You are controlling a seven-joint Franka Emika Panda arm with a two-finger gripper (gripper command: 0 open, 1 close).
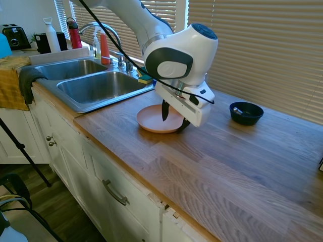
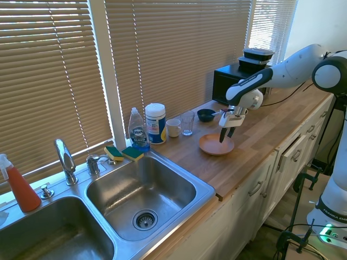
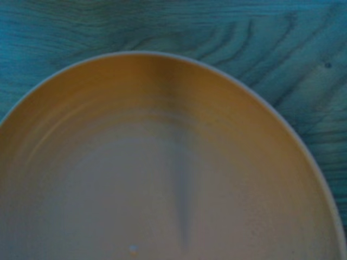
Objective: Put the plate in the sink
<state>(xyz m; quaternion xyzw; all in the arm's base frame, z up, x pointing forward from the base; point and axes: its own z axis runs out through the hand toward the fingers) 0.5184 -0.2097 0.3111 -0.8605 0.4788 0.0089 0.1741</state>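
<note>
I see my gripper (image 1: 174,117) spread wide, one dark finger over the plate's middle and the other at its far rim. The plate (image 1: 154,120) lies flat under it, round with no long axis, face up on the wooden counter (image 1: 212,161), the sink (image 2: 141,200) well apart.

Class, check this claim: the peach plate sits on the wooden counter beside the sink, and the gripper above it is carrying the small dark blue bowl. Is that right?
Not quite. The plate does sit on the counter beside the sink, but the gripper above it carries nothing. The first exterior view shows the bowl standing apart on the counter, nearer the window blinds.
</note>
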